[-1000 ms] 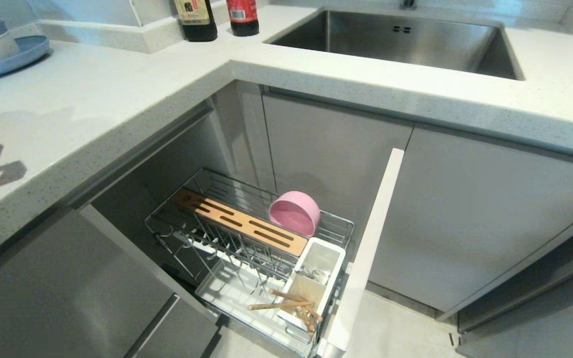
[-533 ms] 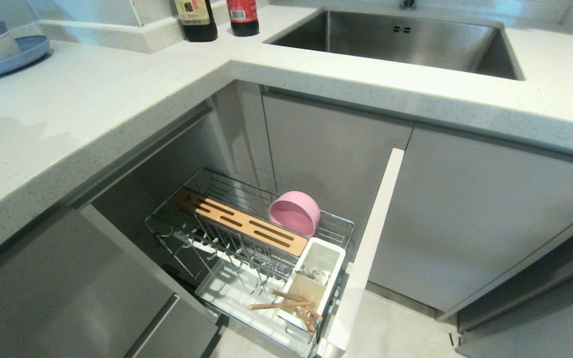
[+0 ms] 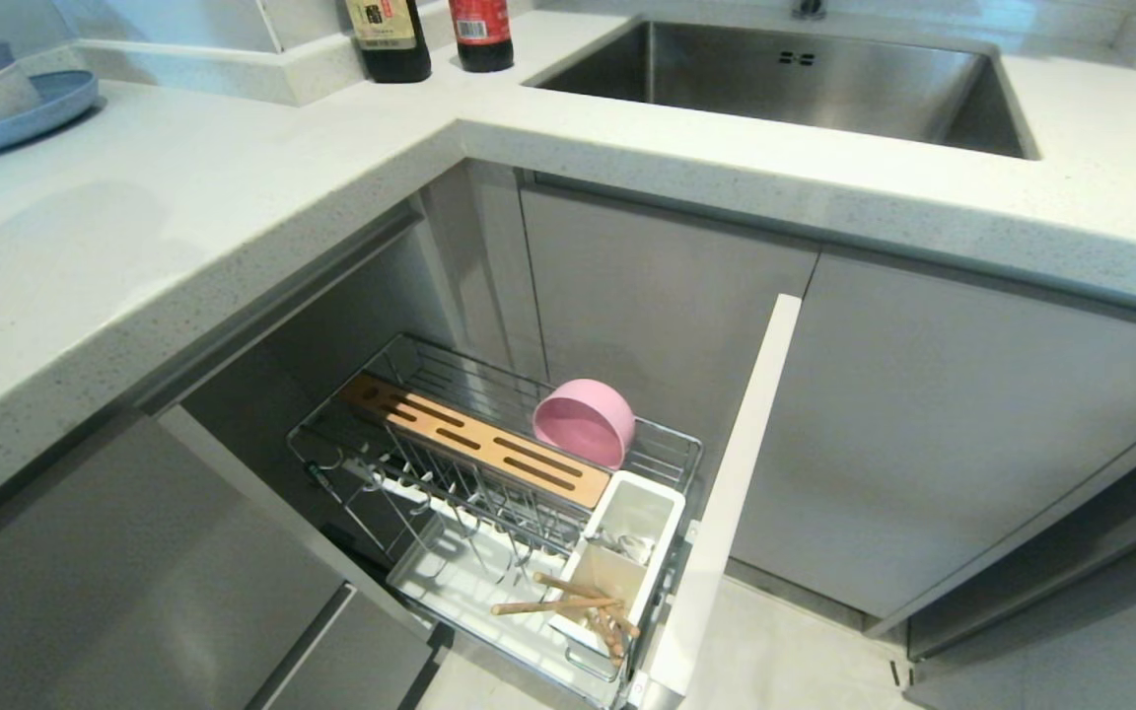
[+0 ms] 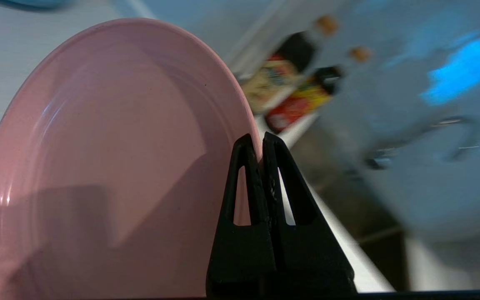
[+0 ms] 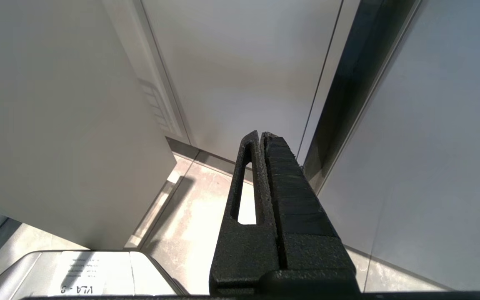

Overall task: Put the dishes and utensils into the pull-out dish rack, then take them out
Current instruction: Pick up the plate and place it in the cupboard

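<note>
Plate: the large round flat pink plate (image 4: 98, 166) is gripped by its rim, above the pale speckled countertop (image 3: 183, 197) to the robot's left, out of the head view.
Left gripper (image 4: 261, 141): pinched together on the plate's edge; the disc shows its broad face beside the fingers, spreading away to one side.
Deciding relation: the chrome wire pull-out dish rack (image 3: 489, 493) lies below the counter and to the right; I judge the plate must go down edgewise between its upright prongs (image 3: 450, 493).
Rack contents: small round pink bowl (image 3: 583, 422), light wooden chopsticks (image 3: 568, 603) in the white utensil cup (image 3: 627, 552).
Right gripper (image 5: 261, 139): closed, empty, parked low by cabinet fronts.
</note>
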### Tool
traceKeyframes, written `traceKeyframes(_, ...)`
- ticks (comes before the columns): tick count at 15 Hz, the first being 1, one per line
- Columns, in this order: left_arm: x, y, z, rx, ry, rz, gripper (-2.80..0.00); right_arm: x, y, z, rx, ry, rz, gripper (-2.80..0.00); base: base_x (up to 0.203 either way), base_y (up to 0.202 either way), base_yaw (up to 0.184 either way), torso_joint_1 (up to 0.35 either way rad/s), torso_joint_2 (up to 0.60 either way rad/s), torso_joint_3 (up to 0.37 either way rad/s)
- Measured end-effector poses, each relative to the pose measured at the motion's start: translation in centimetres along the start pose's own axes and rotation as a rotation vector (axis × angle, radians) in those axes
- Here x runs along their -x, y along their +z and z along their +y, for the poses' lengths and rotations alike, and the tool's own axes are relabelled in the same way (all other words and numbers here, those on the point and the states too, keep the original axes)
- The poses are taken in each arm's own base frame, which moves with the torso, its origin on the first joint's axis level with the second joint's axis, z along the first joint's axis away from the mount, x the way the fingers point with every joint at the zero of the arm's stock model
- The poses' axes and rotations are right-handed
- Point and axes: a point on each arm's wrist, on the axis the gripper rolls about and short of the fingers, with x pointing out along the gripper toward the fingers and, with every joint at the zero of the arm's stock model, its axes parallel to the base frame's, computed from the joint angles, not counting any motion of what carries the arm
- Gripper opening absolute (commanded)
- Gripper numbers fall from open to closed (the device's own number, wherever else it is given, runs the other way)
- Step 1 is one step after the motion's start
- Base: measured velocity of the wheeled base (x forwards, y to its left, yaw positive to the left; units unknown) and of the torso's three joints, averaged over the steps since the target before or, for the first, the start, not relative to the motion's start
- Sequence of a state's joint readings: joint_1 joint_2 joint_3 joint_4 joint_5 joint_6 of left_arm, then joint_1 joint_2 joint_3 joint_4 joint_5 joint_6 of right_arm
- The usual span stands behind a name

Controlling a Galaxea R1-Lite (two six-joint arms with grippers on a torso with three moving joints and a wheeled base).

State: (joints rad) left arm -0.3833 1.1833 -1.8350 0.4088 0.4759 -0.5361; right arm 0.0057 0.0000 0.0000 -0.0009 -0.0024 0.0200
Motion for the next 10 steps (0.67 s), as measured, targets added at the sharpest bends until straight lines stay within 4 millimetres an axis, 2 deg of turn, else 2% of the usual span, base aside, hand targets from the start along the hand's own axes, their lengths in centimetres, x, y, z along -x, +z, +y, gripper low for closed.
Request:
traceKeyframes(3,0.0,-0.1,-1.4,0.217,-0.232,0.028,-2.8,0.0,0.0,0.0,0.0,0.0,0.0,-2.8,0.0,0.0,0.0,0.0,0.0,0.0)
traceKeyframes(5,0.3,-0.7,-2.2,0.333,-0.346,0.107,-2.8,0.0,0.0,0.0,0.0,0.0,0.0,-2.8,0.0,0.0,0.0,0.0,0.0,0.0)
traceKeyframes(10,0.9,-5.0,-3.9,0.509,-0.504,0.368,-2.8,0.0,0.0,0.0,0.0,0.0,0.0,-2.8,0.0,0.0,0.0,0.0,0.0,0.0)
